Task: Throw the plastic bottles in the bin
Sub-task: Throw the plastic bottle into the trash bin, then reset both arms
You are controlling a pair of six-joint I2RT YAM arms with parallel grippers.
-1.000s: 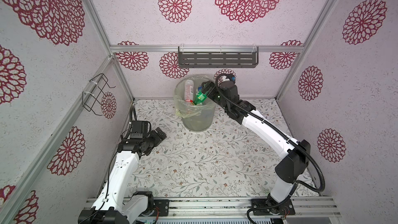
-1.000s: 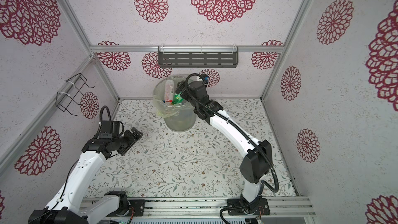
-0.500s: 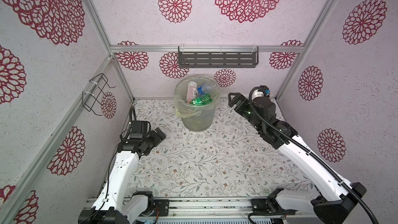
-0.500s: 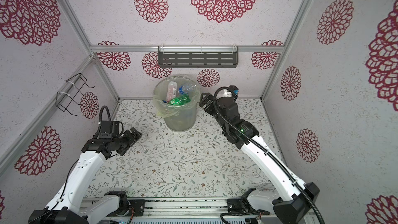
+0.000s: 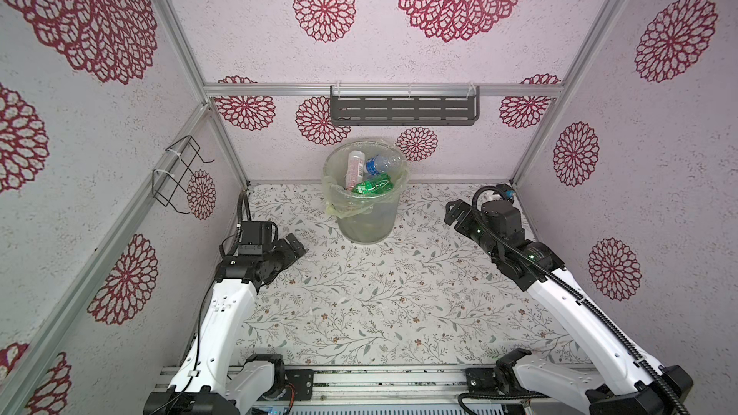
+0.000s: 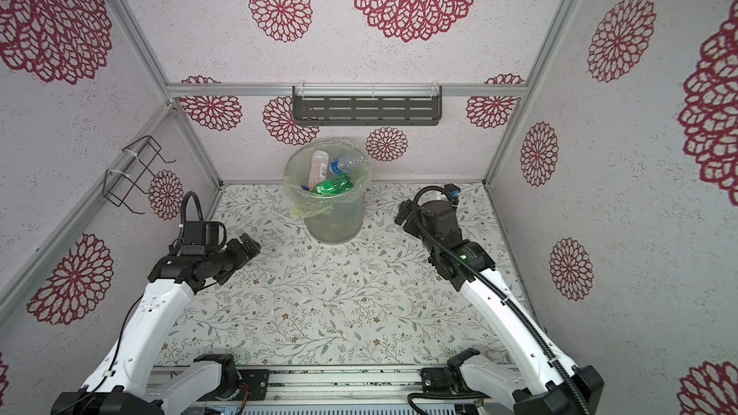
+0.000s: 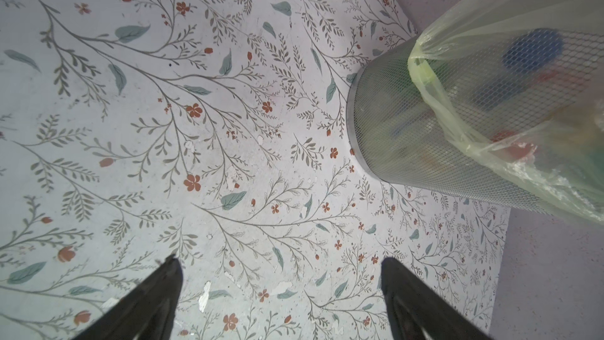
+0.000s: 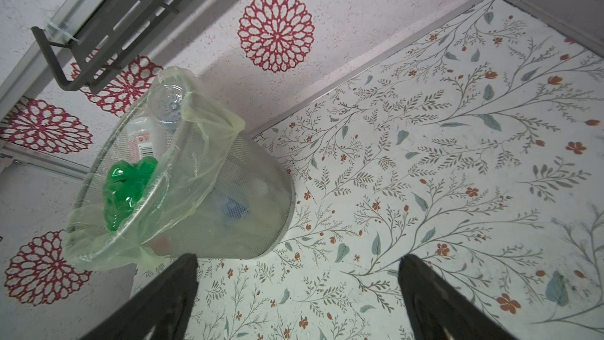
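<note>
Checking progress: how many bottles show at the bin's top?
3: a pink-labelled bottle and a blue-labelled bottle side by side at the back, a green bottle in front. More show blurred through the bin wall, uncountable.

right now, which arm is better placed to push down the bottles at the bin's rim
Right, probably. The right jaws, open and empty, sit higher beside the bin, and that wrist view looks into its mouth at the green bottle and clear bottle. The left jaws sit lower, facing only the bin's wall.
</note>
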